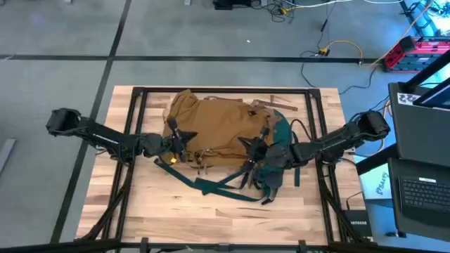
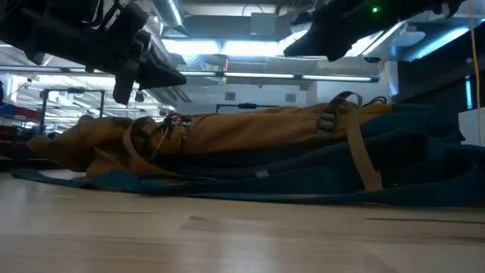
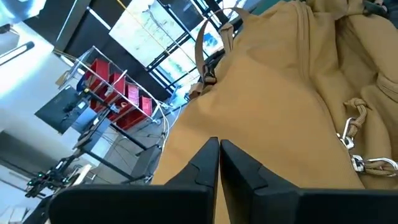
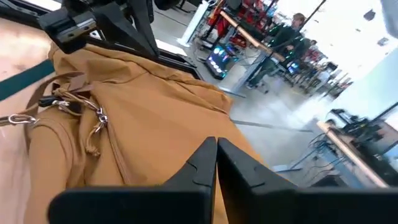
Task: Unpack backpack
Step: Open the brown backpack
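Lying flat on table [image 1: 140,211]: backpack [image 1: 211,130] | left gripper [image 1: 176,140], right gripper [image 1: 254,149] above it, fingers together | teal straps [image 1: 218,184] apparently trailing.

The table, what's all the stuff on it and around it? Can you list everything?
backpack: one, tan-brown with dark teal-green base and straps, lying flat across the middle of the table.
metal clips: a few, silver, hanging on the backpack's tan fabric.
table: one, light wood, with a black frame around it.
laptop: one, dark, beside the table's right edge.
person: one, far off in the room at a desk.
left gripper: one, dark, shut, over the backpack's left side.
right gripper: one, dark, shut, over the backpack's right side.
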Robot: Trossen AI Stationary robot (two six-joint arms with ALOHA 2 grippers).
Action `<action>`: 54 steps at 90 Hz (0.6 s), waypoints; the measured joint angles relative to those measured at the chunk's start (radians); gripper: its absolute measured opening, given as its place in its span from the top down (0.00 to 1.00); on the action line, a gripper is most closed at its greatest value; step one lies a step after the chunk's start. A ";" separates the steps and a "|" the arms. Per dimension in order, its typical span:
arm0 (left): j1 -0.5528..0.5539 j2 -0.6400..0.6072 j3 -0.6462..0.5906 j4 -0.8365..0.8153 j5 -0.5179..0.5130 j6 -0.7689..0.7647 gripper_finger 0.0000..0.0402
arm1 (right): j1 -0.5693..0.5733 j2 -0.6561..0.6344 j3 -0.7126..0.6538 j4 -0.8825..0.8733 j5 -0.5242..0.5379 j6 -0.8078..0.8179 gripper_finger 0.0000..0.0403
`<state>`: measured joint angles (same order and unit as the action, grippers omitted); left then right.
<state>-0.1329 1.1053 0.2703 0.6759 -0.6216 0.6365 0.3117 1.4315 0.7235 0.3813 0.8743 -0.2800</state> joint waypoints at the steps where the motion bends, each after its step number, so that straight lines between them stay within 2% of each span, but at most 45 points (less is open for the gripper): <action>1: 0.000 0.000 0.000 -0.001 0.000 0.000 1.00 | 0.002 0.000 0.000 0.002 0.005 -0.004 1.00; 14: 0.000 0.000 0.000 -0.024 0.003 -0.028 1.00 | 0.017 0.000 0.000 0.010 0.031 -0.017 1.00; 31: 0.000 0.000 0.000 -0.103 0.105 -0.092 1.00 | 0.016 0.000 0.000 0.012 0.032 -0.016 1.00; 54: 0.000 0.000 0.000 -0.119 0.108 -0.112 1.00 | 0.016 0.000 0.000 0.062 0.067 -0.091 1.00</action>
<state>-0.1330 1.1053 0.2707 0.5572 -0.5132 0.5248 0.3279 1.4315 0.7235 0.4435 0.9417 -0.3708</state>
